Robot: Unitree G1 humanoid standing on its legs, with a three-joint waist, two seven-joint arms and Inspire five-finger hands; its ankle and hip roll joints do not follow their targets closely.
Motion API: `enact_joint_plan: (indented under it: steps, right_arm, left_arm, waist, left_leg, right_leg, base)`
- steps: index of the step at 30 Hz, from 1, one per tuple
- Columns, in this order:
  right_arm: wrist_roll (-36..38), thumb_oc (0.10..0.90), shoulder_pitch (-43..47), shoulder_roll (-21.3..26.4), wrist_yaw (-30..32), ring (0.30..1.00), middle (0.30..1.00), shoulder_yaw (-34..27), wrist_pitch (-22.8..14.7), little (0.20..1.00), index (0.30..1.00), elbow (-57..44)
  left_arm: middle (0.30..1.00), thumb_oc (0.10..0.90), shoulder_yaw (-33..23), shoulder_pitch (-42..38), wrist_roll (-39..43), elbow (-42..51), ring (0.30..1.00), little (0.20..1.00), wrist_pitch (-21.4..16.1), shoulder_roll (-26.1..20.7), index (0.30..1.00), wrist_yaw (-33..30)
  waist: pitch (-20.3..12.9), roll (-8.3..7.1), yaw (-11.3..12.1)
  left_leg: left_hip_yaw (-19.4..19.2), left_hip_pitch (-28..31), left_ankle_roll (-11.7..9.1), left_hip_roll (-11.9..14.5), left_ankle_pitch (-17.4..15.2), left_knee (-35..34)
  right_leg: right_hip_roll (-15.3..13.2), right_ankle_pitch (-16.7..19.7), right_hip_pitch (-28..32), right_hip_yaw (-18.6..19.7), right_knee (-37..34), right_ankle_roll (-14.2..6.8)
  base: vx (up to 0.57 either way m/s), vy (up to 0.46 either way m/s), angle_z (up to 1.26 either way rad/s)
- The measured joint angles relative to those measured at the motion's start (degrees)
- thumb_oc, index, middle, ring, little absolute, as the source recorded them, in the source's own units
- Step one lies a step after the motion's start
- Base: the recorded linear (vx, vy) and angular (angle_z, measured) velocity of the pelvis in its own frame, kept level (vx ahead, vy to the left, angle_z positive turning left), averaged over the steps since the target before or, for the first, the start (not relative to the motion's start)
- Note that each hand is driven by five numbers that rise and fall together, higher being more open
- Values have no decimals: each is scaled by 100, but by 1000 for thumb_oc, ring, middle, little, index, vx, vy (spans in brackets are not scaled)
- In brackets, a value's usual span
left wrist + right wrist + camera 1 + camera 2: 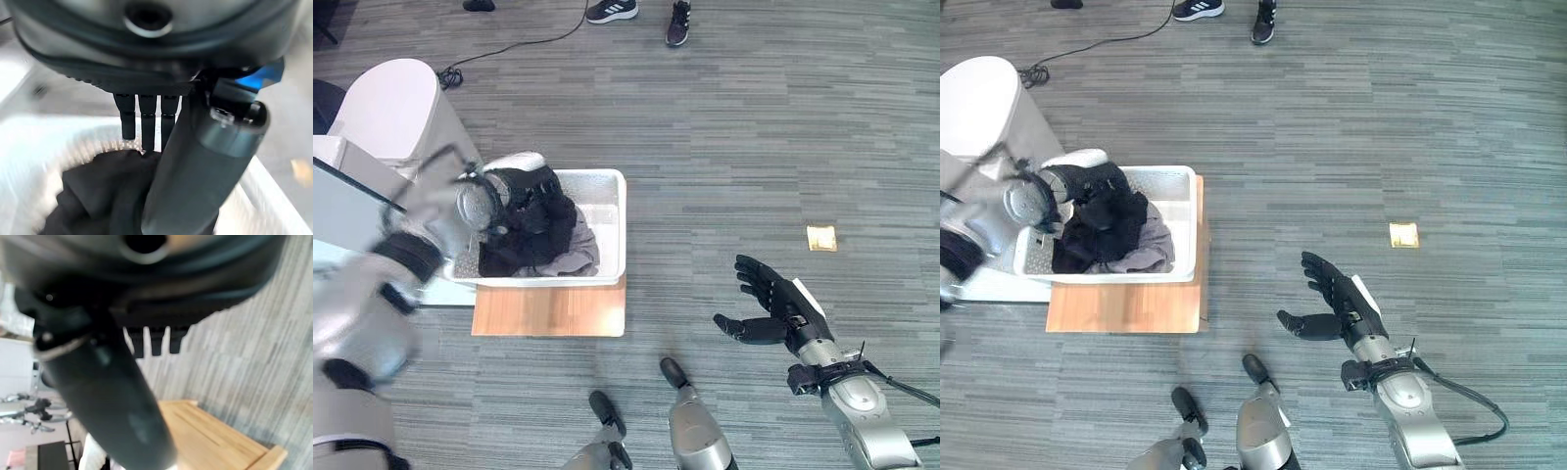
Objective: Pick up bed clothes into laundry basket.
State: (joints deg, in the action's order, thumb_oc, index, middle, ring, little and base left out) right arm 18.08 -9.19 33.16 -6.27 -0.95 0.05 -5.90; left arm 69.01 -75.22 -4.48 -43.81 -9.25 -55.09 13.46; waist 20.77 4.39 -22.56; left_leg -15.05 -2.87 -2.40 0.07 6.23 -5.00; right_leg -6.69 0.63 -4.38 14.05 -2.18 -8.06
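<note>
A white laundry basket stands on a wooden stool on the floor. Dark and grey clothes lie heaped inside it. My left hand hovers over the basket's left end, right above the heap. In the left wrist view its fingers reach out straight, tips touching the dark cloth, with the thumb stretched alongside. My right hand hangs over bare floor well to the right of the basket, fingers spread open and holding nothing.
A white rounded object stands at the back left, beside the basket. A person's shoes show at the far edge with a cable on the floor. A small yellow marker lies on the floor at right.
</note>
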Motion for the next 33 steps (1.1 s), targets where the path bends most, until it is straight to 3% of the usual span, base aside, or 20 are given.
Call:
enact_joint_plan:
  steps: [2, 6, 11, 14, 16, 17, 18, 20, 21, 23, 25, 28, 30, 31, 33]
  right_arm:
    - [5, 800, 111, 174, -135, 900, 900, 44, -8, 900, 900, -7]
    - [3, 800, 155, 341, -219, 900, 900, 29, -11, 900, 900, -7]
    - [-2, 800, 131, 353, -276, 900, 900, 4, -17, 900, 900, -5]
    - [-20, 800, 103, 353, -354, 900, 900, -16, -25, 900, 900, -5]
    - [-126, 800, 63, 350, -355, 900, 900, -46, -25, 900, 900, -4]
    - [-164, 800, 57, 353, -360, 900, 900, -64, -24, 900, 900, -4]
    - [-185, 800, 94, 344, -362, 900, 900, -81, -27, 900, 900, -3]
    - [-184, 800, 124, 339, -365, 900, 900, -125, -39, 900, 900, 4]
    - [-183, 800, 118, 314, -358, 900, 900, -212, -50, 900, 900, 22]
    - [-189, 800, 83, 159, -348, 900, 900, -338, -54, 900, 900, 114]
    - [-239, 800, -50, 84, -330, 900, 900, -573, -61, 900, 900, 94]
    - [-426, 800, -357, -90, -286, 900, 900, -1102, -47, 900, 900, 97]
    - [-443, 800, -363, -241, -213, 900, 900, -1269, -43, 900, 900, 105]
    - [-455, 800, -331, -347, -212, 900, 900, -1292, -44, 900, 900, 86]
    - [-484, 800, -281, -583, -183, 900, 900, -1287, -46, 900, 900, 70]
  left_arm:
    - [900, 800, 288, -228, -250, 438, 900, 900, -148, -448, 900, 33]
    - [900, 800, 282, -231, -72, 997, 900, 900, -334, -940, 900, 106]
    - [900, 800, 282, -365, 113, 1460, 900, 900, -446, -1308, 900, 92]
    - [900, 800, 191, -359, 922, 1957, 900, 900, -526, -1831, 900, 92]
    - [900, 800, -125, -330, 1330, 2162, 900, 900, -566, -2079, 900, 73]
    - [900, 800, -630, -86, 1460, 2167, 900, 900, -568, -2084, 900, 59]
    - [900, 800, -1615, 538, 1864, 2238, 900, 900, -570, -2104, 900, -96]
    - [900, 800, -2760, 1332, 2278, 2296, 900, 900, -588, -2013, 900, -179]
    - [900, 800, -4244, 2429, 2897, 2364, 900, 900, -660, -1609, 900, -355]
    - [900, 800, -5645, 3625, 3456, 2479, 900, 900, -644, -1246, 900, -543]
    - [900, 800, -7909, 5569, 4416, 3021, 900, 900, -673, 185, 900, -575]
    - [900, 800, -8651, 6783, 5393, 3315, 900, 900, -542, 1871, 900, -243]
    - [900, 800, -8481, 7516, 5488, 3259, 900, 900, -323, 2647, 900, -246]
    - [900, 800, -8433, 7852, 5490, 3157, 900, 900, -175, 2983, 900, -251]
    - [900, 800, -8300, 8374, 5437, 2941, 900, 900, 44, 3392, 900, -296]
  waist:
    - [56, 110, -6]
    - [68, 263, 55]
    - [43, 304, 290]
    - [42, 305, 418]
    - [35, 314, 579]
    - [29, 322, 624]
    - [22, 319, 704]
    - [11, 320, 797]
    - [-3, 309, 862]
    - [-120, 167, 962]
    - [-293, 66, 926]
    - [-589, -135, 1111]
    - [-764, -353, 1274]
    - [-838, -476, 1235]
    - [-950, -662, 1313]
  left_leg:
    - [6, -7, 0, 2, 0, 1]
    - [78, 4, -2, 26, 2, 1]
    - [225, 28, -10, 43, 7, 2]
    - [295, 29, -10, 44, 7, 3]
    - [313, 39, -10, 45, 7, 4]
    - [316, 50, -10, 45, 7, 3]
    - [329, 61, -10, 49, 7, 3]
    - [355, 67, -10, 52, 7, 3]
    - [361, 126, -9, 70, 6, 3]
    - [378, 170, -11, 143, 3, 3]
    - [401, 282, -14, 190, -1, 2]
    - [514, 390, -18, 288, -154, 0]
    - [523, 391, -17, 308, -182, 0]
    - [537, 397, -17, 309, -182, 0]
    - [556, 390, -17, 296, -182, -1]
  right_leg:
    - [12, 18, -6, -16, -4, 5]
    - [33, 27, 54, -118, -14, 17]
    - [47, 28, 134, -242, -10, 20]
    - [50, 29, 159, -295, -8, 20]
    - [53, 31, 174, -321, -1, 24]
    - [54, 31, 184, -324, 8, 24]
    - [58, 31, 194, -335, 12, 24]
    - [89, 31, 198, -353, 27, 24]
    - [114, 30, 246, -344, 40, 27]
    - [173, 30, 298, -423, 29, 26]
    - [200, 27, 372, -459, 26, 25]
    - [288, -27, 483, -526, 4, 91]
    - [313, -50, 481, -547, 42, 110]
    - [306, -56, 479, -560, 44, 120]
    - [293, -82, 496, -585, 48, 117]
  base:
    - [-14, -14, 3]
    - [11, -19, 10]
    - [1, -24, 14]
    - [4, -15, 10]
    - [-9, -16, 5]
    - [-7, -28, 5]
    - [-16, -30, 3]
    - [-12, -34, -1]
    - [14, -20, -6]
    - [3, -15, 0]
    - [34, 6, -2]
    - [28, 19, 5]
    - [28, 17, 4]
    - [16, 26, 5]
    - [0, 33, 6]
